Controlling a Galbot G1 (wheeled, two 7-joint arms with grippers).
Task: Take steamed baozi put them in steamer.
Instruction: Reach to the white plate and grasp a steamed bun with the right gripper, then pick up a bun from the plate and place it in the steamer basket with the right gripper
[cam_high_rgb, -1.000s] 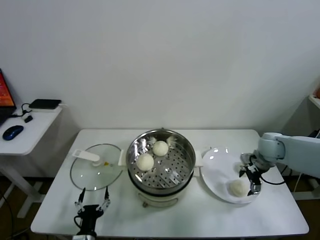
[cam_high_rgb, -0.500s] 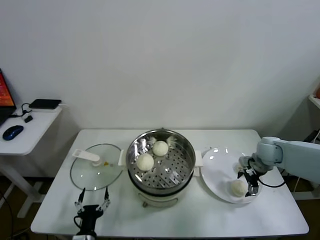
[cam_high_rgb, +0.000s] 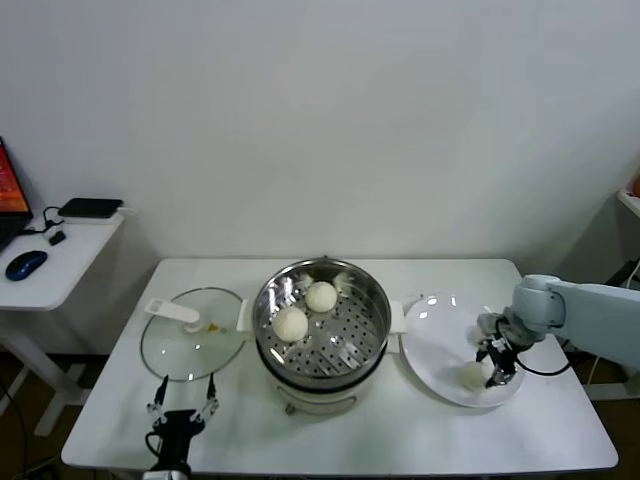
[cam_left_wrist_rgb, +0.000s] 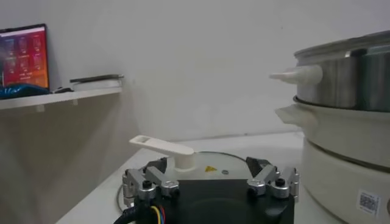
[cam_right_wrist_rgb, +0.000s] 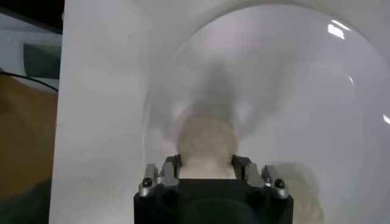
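Head view: I've got the right gripper (cam_high_rgb: 493, 368) down over the white plate (cam_high_rgb: 432, 338) on the counter (cam_high_rgb: 400, 440), w/ one baozi (cam_high_rgb: 473, 375) sitting just under and slightly inboard of its tips. From here I can't tell if the fingers touch it yet. Two more baozi, rear bun (cam_high_rgb: 321, 296) and front bun (cam_high_rgb: 291, 324), lie on the perforated tray of the steamer (cam_high_rgb: 320, 335), which stands just left of the plate. So the carry I expect runs from plate toward the robot's left, short hop over the pot rim. Right arm is clearly the nearer one. Left gripper (cam_high_rgb: 182, 409) sits parked at the counter's near edge, by the glass lid (cam_high_rgb: 192, 345), well apart from the plate.

Left wrist view: left gripper (cam_left_wrist_rgb: 210, 176) fingers stand apart, nothing between them; lid handle ahead, steamer wall off to one side.

Right wrist view: right gripper (cam_right_wrist_rgb: 207, 167) straddles the plate baozi (cam_right_wrist_rgb: 206, 141), fingers spread either side of it, close to its flanks, not visibly clamped. Bun is dead ahead, centred in the gap. It's round, so no long axis and no heading to speak of; approach angle shouldn't matter, I judge, only centring. The fourth bun I can't make out for sure.
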